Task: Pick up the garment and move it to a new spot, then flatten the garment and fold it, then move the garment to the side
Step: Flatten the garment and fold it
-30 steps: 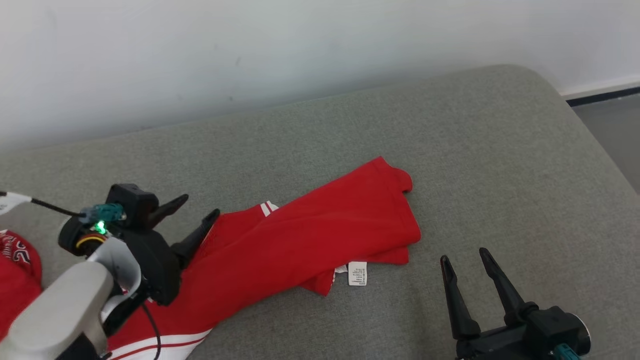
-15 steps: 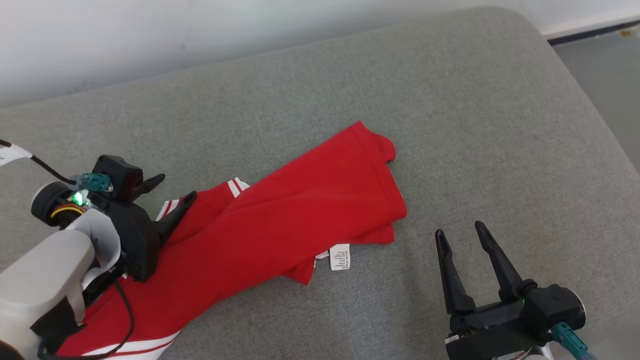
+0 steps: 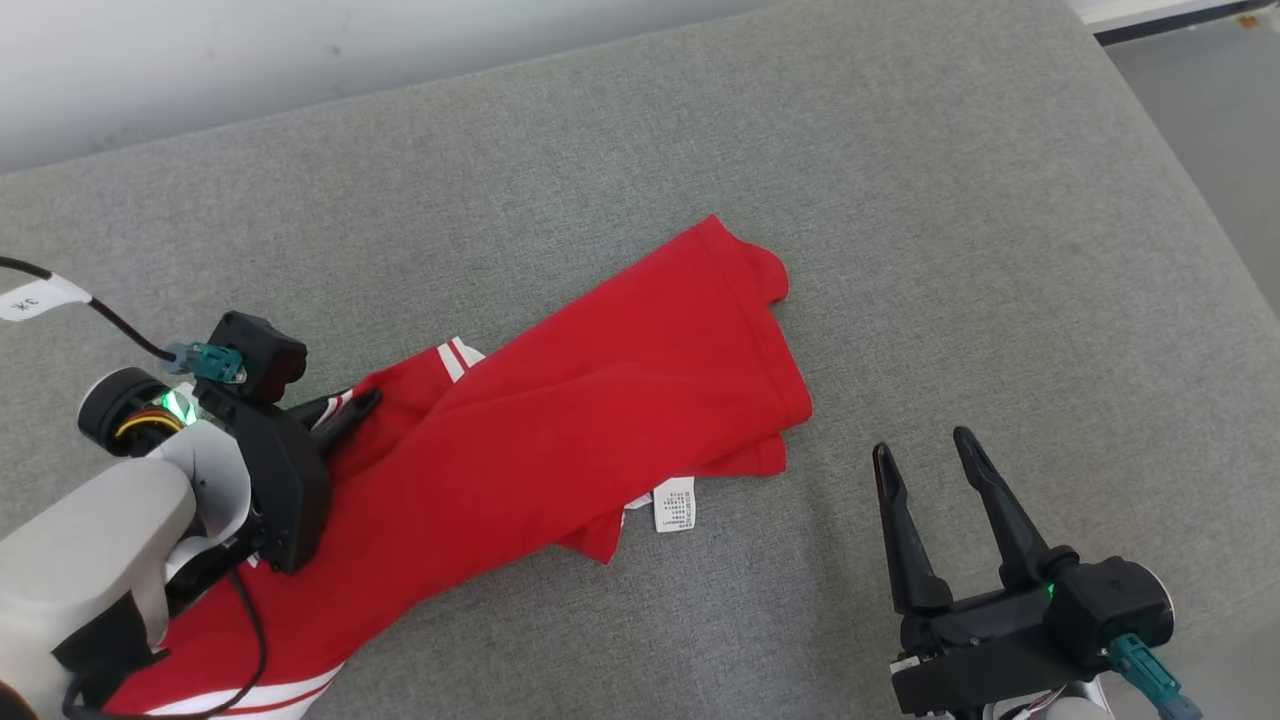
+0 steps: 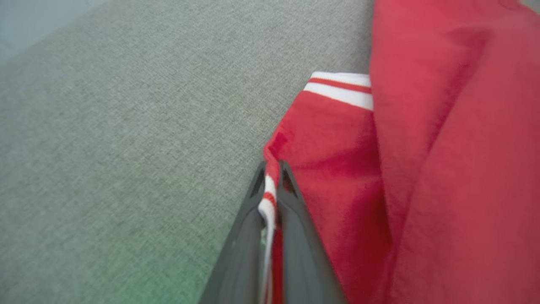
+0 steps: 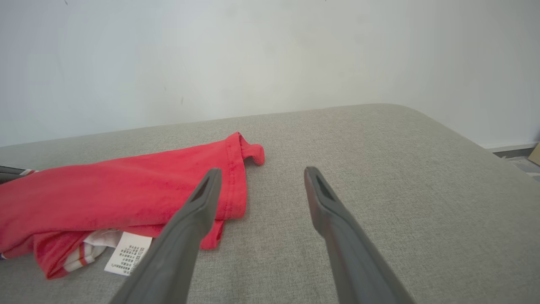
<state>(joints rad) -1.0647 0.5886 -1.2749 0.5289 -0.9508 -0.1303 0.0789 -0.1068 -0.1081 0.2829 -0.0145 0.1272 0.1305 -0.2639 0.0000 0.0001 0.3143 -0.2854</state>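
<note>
Now, left tool (image 4: 272,166) pinching garment (image 3: 600,420), right tool (image 3: 925,447) spread

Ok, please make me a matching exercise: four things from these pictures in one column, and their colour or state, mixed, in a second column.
1 left gripper
2 right gripper
3 garment
4 label

A open, holding nothing
B white, by the garment's near edge
C shut on the garment's striped edge
D red, lying creased on the grey cushion

Pairs: 1-C, 2-A, 3-D, 4-B
</note>
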